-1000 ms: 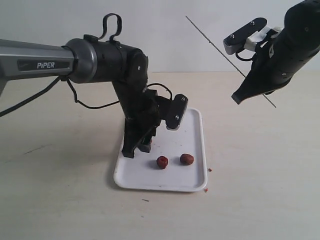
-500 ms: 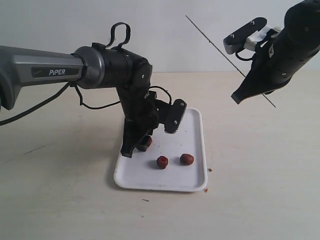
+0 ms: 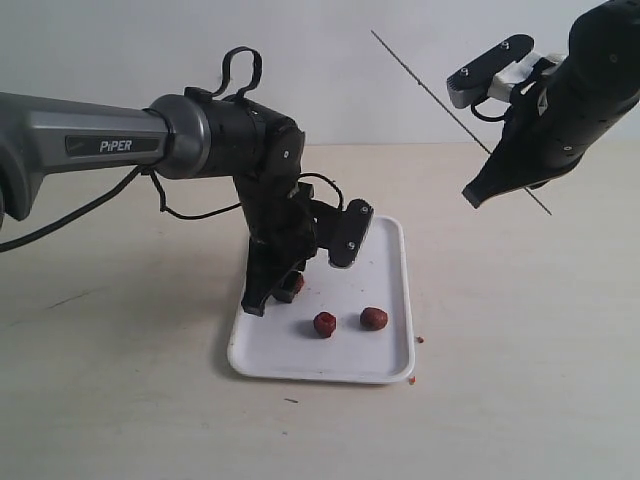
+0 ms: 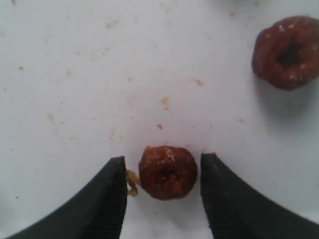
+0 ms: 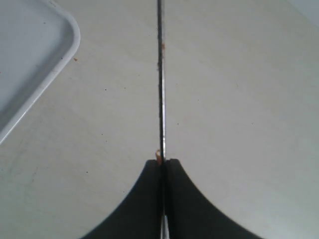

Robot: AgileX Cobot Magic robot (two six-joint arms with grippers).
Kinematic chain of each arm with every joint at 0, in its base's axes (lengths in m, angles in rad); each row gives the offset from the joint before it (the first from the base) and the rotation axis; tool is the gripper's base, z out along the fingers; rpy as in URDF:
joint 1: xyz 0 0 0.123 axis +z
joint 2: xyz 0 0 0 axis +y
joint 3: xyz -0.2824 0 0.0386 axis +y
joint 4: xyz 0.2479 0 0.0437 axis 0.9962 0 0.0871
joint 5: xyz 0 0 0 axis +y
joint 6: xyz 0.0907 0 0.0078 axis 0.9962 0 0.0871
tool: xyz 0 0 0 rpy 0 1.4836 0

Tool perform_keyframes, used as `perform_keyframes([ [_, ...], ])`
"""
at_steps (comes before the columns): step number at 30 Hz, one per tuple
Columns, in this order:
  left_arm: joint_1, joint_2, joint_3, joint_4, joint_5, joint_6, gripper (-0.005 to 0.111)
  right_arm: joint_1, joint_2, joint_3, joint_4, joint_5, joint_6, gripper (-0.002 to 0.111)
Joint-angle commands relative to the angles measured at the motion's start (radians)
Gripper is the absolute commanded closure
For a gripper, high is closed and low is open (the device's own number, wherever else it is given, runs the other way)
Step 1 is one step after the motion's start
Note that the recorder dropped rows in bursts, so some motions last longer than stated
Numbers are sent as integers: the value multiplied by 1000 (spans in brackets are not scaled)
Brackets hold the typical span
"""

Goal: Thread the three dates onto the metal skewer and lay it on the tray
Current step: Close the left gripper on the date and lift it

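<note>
PIPER arm (image 3: 100, 140) edged right; L end effector (image 4: 163, 159) spread astride date (image 4: 167, 172), R (image 5: 162, 162) clamps skewer (image 5: 161, 89).

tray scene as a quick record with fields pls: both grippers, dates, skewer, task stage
left gripper: open, low over the tray, straddling one date
right gripper: shut on the skewer, raised to the right of the tray
tray: flat white rectangular tray, speckled with crumbs
dates: three dark reddish-brown wrinkled dates, all on the tray, one between the left gripper's jaws
skewer: thin grey metal skewer, bare, tilted in the air
stage: nothing threaded yet
</note>
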Motion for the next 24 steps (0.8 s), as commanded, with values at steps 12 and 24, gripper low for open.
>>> perform_keyframes([
  [12,0,-6,-7,-34,10,9,60,-5,-2,1,5,-16,-3,108],
  [24,0,-12,-7,-34,10,-21,73,-5,-2,1,9,-20,-3,108],
])
